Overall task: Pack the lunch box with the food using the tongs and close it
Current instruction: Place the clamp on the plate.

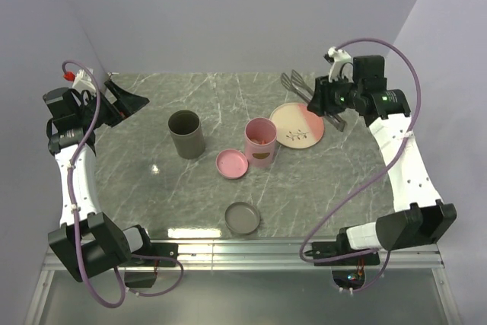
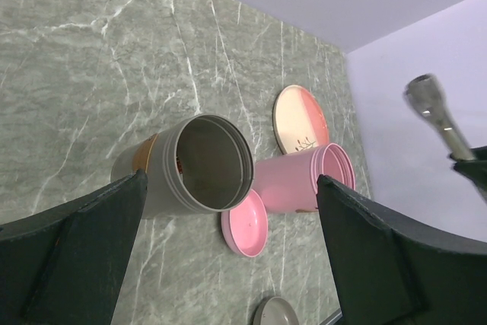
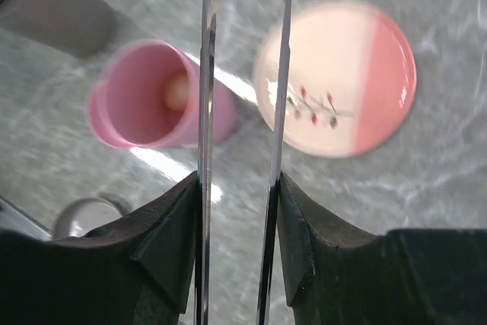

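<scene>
The jaws of the right gripper (image 3: 237,180) were clamped on the slim grey metal tongs (image 3: 207,74). One dark finger pressed each thin arm from outside, so the two arms stood close but not together. The jaws of the left gripper (image 2: 228,184) stood wide apart with nothing between them, and this gripper hung at the far left of the grey marble table (image 1: 152,180), well apart from the task's things.

The tongs were held above the table near the round cream-and-pink plate (image 1: 297,123). I could not tell whether their tips carried something (in the right wrist view the tips went out of the picture at the top).

The pink cylindrical lunch box (image 1: 260,142) stood upright and open near the middle of the table, just beside the plate. Inside it a small brownish piece showed, which I took for the food (image 3: 176,90). The plate showed only its printed drawing and no pieces. So, in my judgement, the packing was done or almost done.

The closing was not yet done. The round pink lid (image 1: 232,164) lay flat on the table just beside the lunch box. What seemed left was to put this lid on the box. An open grey cylindrical canister (image 1: 186,133) and a round grey lid (image 1: 242,218) were also on the table.
</scene>
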